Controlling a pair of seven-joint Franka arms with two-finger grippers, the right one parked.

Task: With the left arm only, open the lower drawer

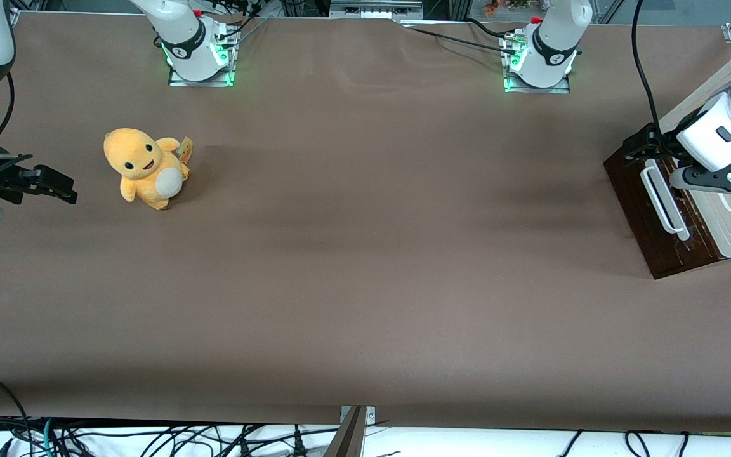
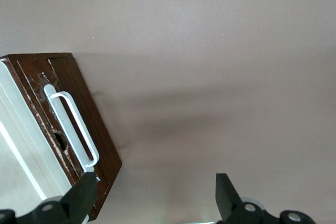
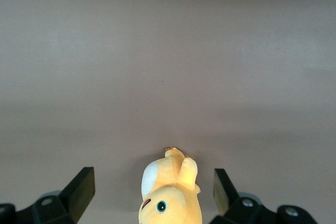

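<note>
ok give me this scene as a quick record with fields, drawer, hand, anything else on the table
drawer: dark brown wooden lower drawer front with long white bar handle, shut
hand: black two-finger hand open, above the drawer front's farther end, not touching the handle
other: orange plush toy toward the parked arm's end
surface: brown table cover

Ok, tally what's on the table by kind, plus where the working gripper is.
Drawer units: 1, the lower drawer with its white bar handle
Plush toys: 1, the yellow plush
Total: 2
The gripper is open, above the handle's end.
</note>
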